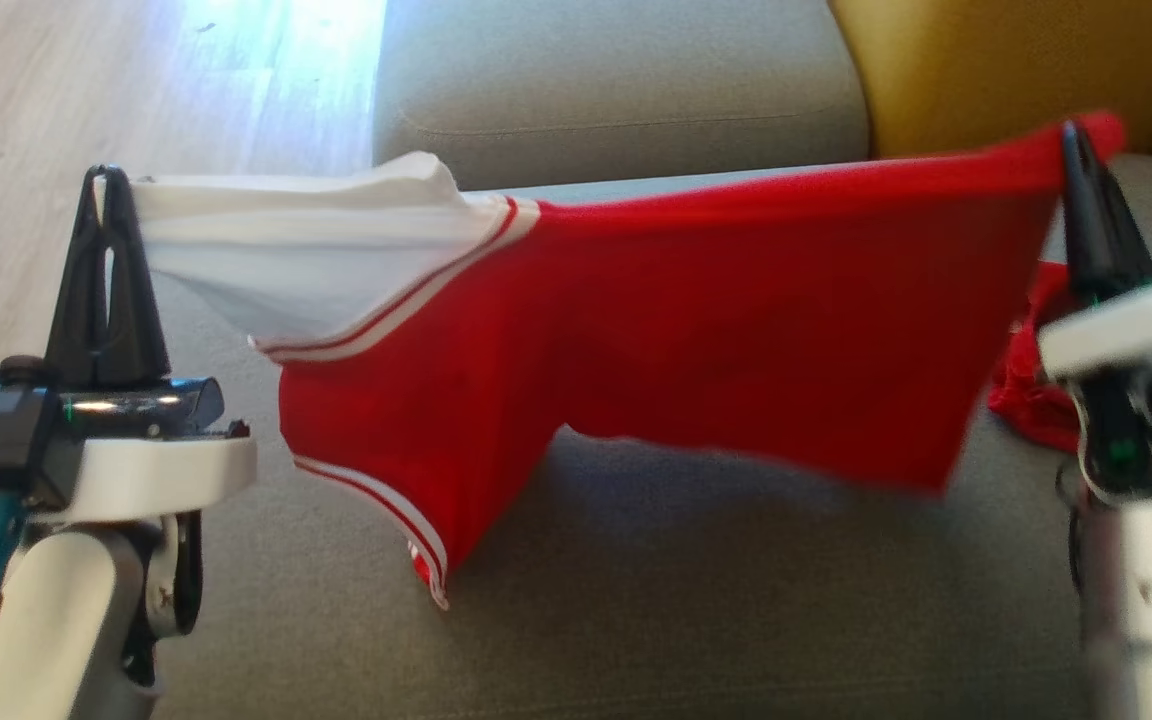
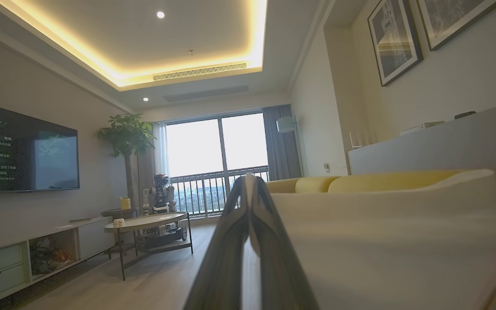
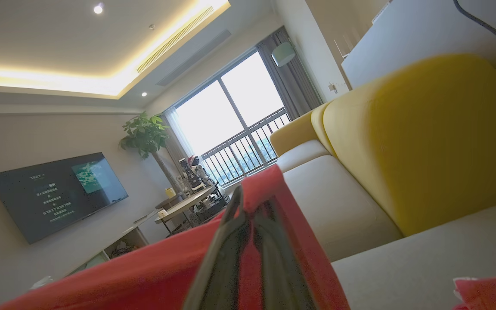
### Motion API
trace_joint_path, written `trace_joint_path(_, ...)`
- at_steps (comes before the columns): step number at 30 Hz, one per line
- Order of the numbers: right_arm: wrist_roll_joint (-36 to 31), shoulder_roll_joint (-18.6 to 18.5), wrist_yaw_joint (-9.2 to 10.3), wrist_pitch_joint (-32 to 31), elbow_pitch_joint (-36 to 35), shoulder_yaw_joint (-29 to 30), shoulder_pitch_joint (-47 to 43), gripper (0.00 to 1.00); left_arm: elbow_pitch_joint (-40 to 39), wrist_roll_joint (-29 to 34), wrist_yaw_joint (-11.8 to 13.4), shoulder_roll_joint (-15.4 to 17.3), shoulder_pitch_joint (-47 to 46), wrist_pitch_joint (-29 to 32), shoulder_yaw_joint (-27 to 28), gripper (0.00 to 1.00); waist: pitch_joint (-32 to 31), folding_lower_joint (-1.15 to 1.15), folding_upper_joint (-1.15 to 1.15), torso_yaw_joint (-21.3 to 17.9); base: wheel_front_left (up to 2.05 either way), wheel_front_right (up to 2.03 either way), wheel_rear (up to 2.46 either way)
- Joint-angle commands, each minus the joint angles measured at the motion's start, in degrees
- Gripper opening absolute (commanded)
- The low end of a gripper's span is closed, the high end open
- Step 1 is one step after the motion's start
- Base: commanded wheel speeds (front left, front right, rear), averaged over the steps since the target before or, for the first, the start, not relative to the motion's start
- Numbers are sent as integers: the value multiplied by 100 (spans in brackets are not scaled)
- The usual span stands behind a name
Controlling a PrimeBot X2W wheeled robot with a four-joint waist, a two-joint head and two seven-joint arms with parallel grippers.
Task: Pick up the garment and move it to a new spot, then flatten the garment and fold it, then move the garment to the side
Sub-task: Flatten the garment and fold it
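Red cloth with a white end – the garment (image 1: 736, 320) hangs stretched in the air above the sofa (image 1: 696, 620) seat, clear of it. The left tool (image 1: 112, 190) is pinched tight on the white end and the right tool (image 1: 1073, 145) is clamped on the red top edge. A separate red cloth lies bunched on the sofa by the right tool.

By my reading, pick-up is done and this is the carry, just ahead of flattening. The next move calls for both tools to go down together, kept well apart so the top edge stays taut. The low striped corner would touch first – it may tuck under unless the cloth is drawn away as it lands.
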State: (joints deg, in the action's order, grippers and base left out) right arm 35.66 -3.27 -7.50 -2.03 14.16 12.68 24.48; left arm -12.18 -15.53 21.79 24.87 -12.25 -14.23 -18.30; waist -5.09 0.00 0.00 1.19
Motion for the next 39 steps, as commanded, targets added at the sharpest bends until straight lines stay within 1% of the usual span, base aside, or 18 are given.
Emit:
trace_joint_path(1, 213, 37, 1, -64, -291, -66, 39, 0, -189, -71, 59, 163, -266, -44, 343, 0, 17, 0, 0, -38, 0, 0, 0)
trace_joint_path(4, 618, 38, 1, -141, -494, -64, -351, 0, -214, -148, 63, 141, -125, -46, 351, 0, 90, 0, 0, -113, 0, 0, 0)
trace_joint_path(7, 716, 38, 1, -178, -652, -200, -515, 0, -190, -278, 19, 111, -70, -38, 361, 0, 189, 0, 0, -196, 0, 0, 0)
trace_joint_path(10, 740, 38, 1, -204, -616, -201, -433, 0, -136, -336, -61, 125, -133, 7, 333, 0, 279, 0, 0, -238, 0, 0, 0)
trace_joint_path(13, 702, 38, 1, -358, -326, -230, 6, 0, 24, -457, -316, 136, -464, 218, 188, 0, 505, 0, 0, -281, 0, 0, 0)
trace_joint_path(16, 720, 38, 1, -579, 360, -207, 904, 0, 351, -526, -722, 211, -1230, 542, 19, 0, 994, 0, 0, -303, 0, 0, 0)
trace_joint_path(18, 212, 38, 1, -607, 929, -153, 1745, 0, 721, -629, -1057, 236, -1957, 832, -67, 0, 1415, 0, 0, -293, 0, 0, 0)
trace_joint_path(20, -202, 39, 1, -643, 1517, -79, 2678, 0, 1167, -655, -1339, 212, -2813, 949, -104, 0, 1890, 0, 0, -261, 0, 0, 0)
trace_joint_path(23, -341, 39, 1, -566, 2423, -167, 4115, 0, 2019, -582, -1751, 124, -4115, 960, -211, 0, 2490, 0, 0, -230, 0, 0, 0)
trace_joint_path(25, -362, 39, 1, -323, 2953, -304, 5029, 0, 2624, -445, -1897, 77, -5002, 825, -217, 0, 2815, 0, 0, -217, 0, 0, 0)
trace_joint_path(27, -429, 39, 1, 148, 3348, -359, 5855, 0, 3177, -234, -1904, -1, -5877, 544, -206, 0, 3081, 0, 0, -186, 0, 0, 0)
trace_joint_path(29, -288, 39, 1, 693, 3743, -308, 6498, 0, 3656, 4, -1811, -103, -6632, 200, -197, 0, 3227, 0, 0, -153, 0, 0, 0)
trace_joint_path(30, -202, 39, 1, 954, 3910, -330, 6749, 0, 3835, 120, -1762, -153, -6955, 80, -197, 0, 3278, 0, 0, -142, 0, 0, 0)
trace_joint_path(32, -127, 39, 1, 1359, 4105, -591, 7092, 0, 4035, 332, -1686, -252, -7458, -46, -202, 0, 3358, 0, 0, -125, 0, 0, 0)
trace_joint_path(33, -78, 39, 1, 1485, 4149, -705, 7177, 0, 4053, 440, -1656, -290, -7647, -64, -207, 0, 3386, 0, 0, -116, 0, 0, 0)
trace_joint_path(35, 113, 39, 1, 1619, 4154, -874, 7235, 0, 3727, 683, -1636, -346, -7868, -72, -209, 0, 3464, 0, 0, -93, 0, 0, 0)
trace_joint_path(37, 244, 39, 1, 1681, 4042, -1011, 7126, 0, 3282, 957, -1598, -320, -7849, -73, -232, 0, 3530, 0, 0, -82, 0, 0, 0)
trace_joint_path(39, 257, 39, 1, 1696, 3778, -906, 6916, 0, 2909, 1146, -1569, -283, -7687, -74, -258, 0, 3595, 0, 0, -52, 0, 0, 0)
